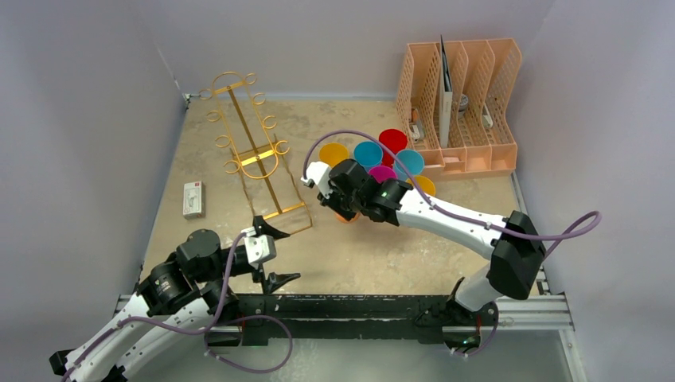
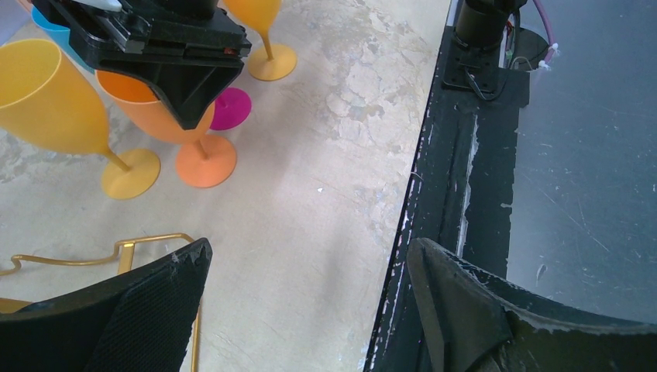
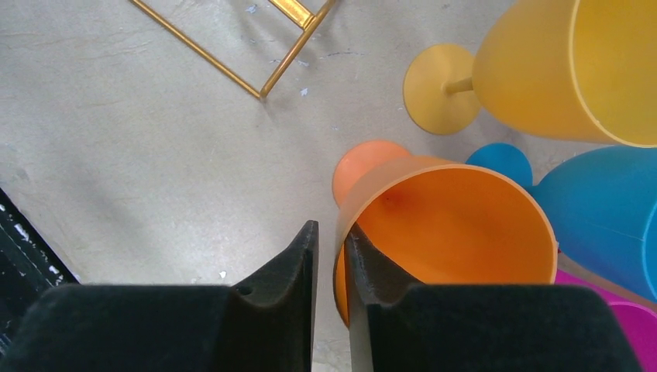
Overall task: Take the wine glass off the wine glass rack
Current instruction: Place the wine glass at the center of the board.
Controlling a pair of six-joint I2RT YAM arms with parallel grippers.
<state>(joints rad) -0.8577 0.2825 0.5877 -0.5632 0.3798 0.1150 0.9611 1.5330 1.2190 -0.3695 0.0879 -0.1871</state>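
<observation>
The gold wire wine glass rack stands at the back left with nothing hanging on it; its base wire shows in the wrist views. An orange wine glass stands upright on its foot on the table, at the near edge of a cluster of glasses. My right gripper straddles its rim, one finger inside the bowl, the other outside with a sliver of table showing between it and the wall; the jaws are narrowly open. My left gripper hangs wide open and empty near the table's front edge.
Yellow, blue, red and magenta glasses stand close around the orange one. A peach lattice file organiser sits at the back right. A small white box lies left of the rack. A black rail runs along the front edge.
</observation>
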